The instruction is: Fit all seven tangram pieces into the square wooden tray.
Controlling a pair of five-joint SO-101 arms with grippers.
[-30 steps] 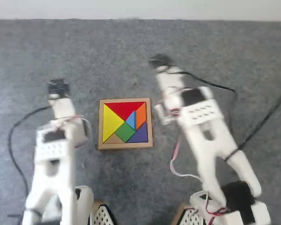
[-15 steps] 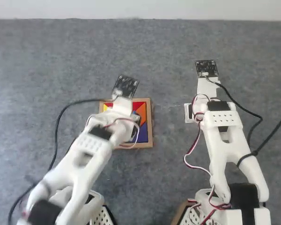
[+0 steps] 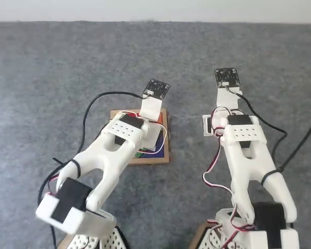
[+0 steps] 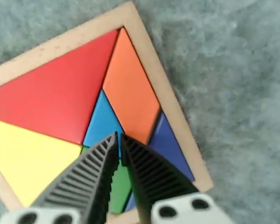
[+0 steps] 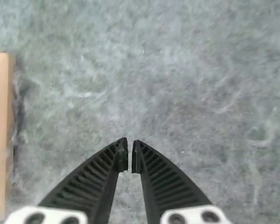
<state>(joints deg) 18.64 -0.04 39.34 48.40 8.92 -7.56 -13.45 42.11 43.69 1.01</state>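
The square wooden tray lies on the grey carpet with coloured pieces fitted flat in it. In the left wrist view I see the red triangle, yellow triangle, orange parallelogram, small blue triangle, dark blue triangle and a bit of the green piece. My left gripper is shut and empty, its tips over the small blue triangle. The left arm covers most of the tray in the high view. My right gripper is shut over bare carpet, beside the tray's edge.
Grey carpet spreads all around the tray. The right arm stands to the right of the tray, with a strip of carpet between them. Black cables trail from both arms. A pale wall runs along the far edge.
The left arm swung from the left of the tray to over it, hiding most of the pieces. The right arm drew away from the tray's right side and straightened.
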